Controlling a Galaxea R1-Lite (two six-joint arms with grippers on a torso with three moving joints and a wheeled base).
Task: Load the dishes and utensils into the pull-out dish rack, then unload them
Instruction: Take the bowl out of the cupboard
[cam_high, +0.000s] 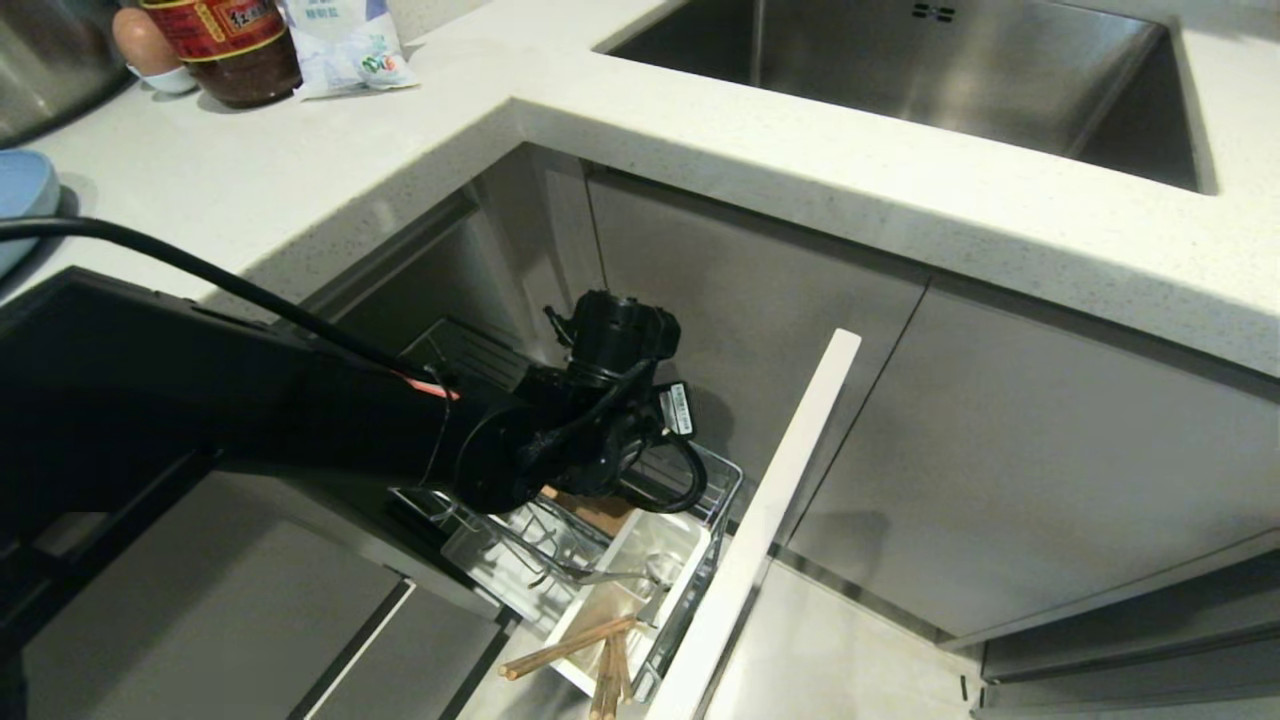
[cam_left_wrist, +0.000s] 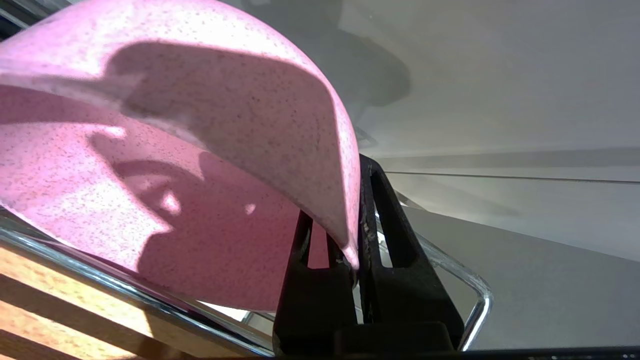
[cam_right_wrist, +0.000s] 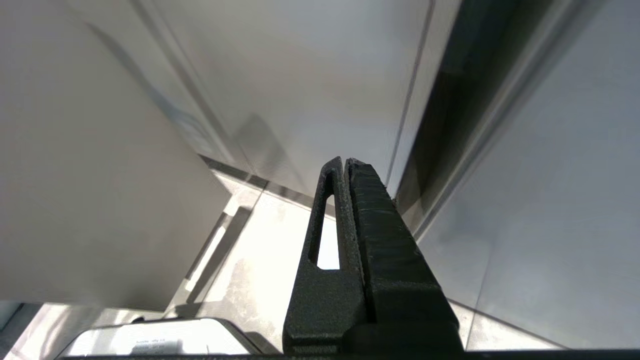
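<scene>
In the left wrist view my left gripper (cam_left_wrist: 345, 210) is shut on the rim of the pink bowl (cam_left_wrist: 175, 165). The bowl stands tilted on edge over the pull-out dish rack's chrome wire (cam_left_wrist: 475, 305) and wooden strip (cam_left_wrist: 60, 295). From the head view my left arm (cam_high: 560, 430) reaches down into the rack (cam_high: 728, 478) and hides both bowl and fingers. Wooden chopsticks (cam_high: 570, 648) and a silver utensil (cam_high: 600, 577) lie in the white caddy (cam_high: 690, 570). The blue plate (cam_high: 20, 195) sits on the counter at far left. My right gripper (cam_right_wrist: 345, 162) is shut and empty, parked low near the floor.
The rack's white front panel (cam_high: 770, 510) juts out toward me. The counter edge (cam_high: 800, 170) overhangs the rack, with the steel sink (cam_high: 900, 60) behind it. A jar (cam_high: 235, 50), an egg (cam_high: 140, 40), a bag (cam_high: 345, 45) and a steel pot (cam_high: 40, 60) stand at the back left.
</scene>
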